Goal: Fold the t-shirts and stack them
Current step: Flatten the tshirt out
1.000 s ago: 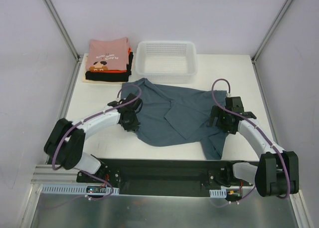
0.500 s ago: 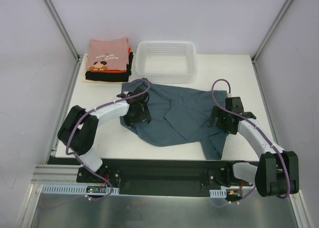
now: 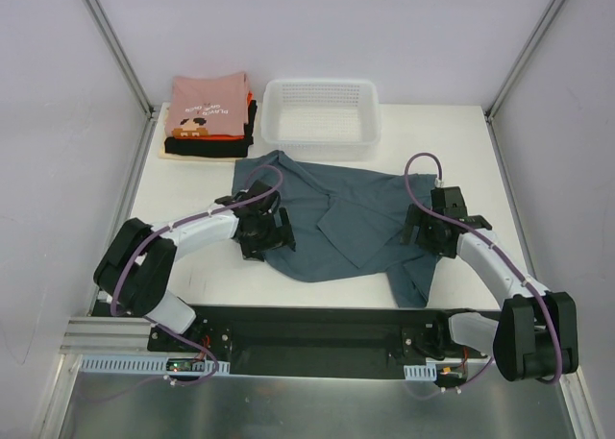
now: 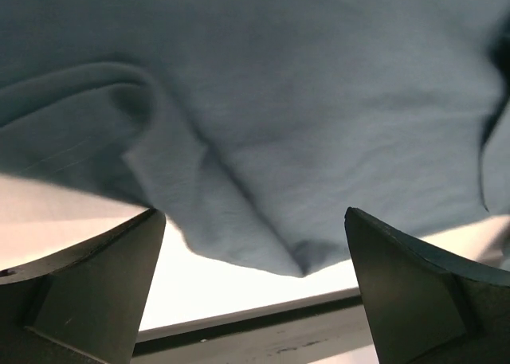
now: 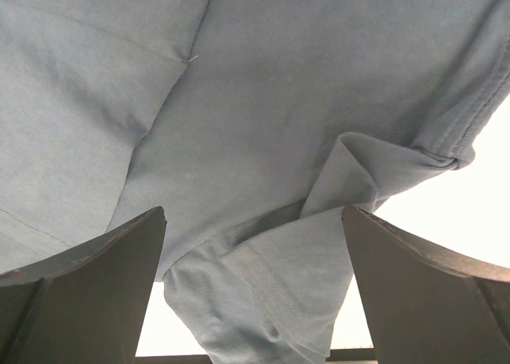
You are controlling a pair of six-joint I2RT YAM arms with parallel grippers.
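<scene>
Two sets of fingers stand spread wide over one slate blue-grey cloth t-shirt (image 3: 346,218), which lies unfolded and rumpled across the middle of the white bench (image 3: 183,204). The left fingers (image 3: 281,237) sit at the shirt's near-left edge and hold nothing. In the left wrist view the cloth's loose edge runs across the gap between them, with a raised fold on the left and bare bench on the near side. The right fingers (image 3: 415,230) hover at the shirt's right side, equally far apart and gripping nothing. The right wrist view shows a bunched sleeve with a stitched hem lying below the gap and bare bench to the right of it. One part of the shirt trails from its right side toward the near edge of the bench, ending close to the black base plate (image 3: 317,329). The shirt's far-left corner lies just beside the near wall of the white plastic mesh basket (image 3: 327,146); whether they touch I cannot tell. A narrow strip of bench separates that corner from the stack of folded t-shirts (image 3: 209,112) in the far-left corner, pink printed one on top. Open bench lies left of the shirt and along the right edge.
</scene>
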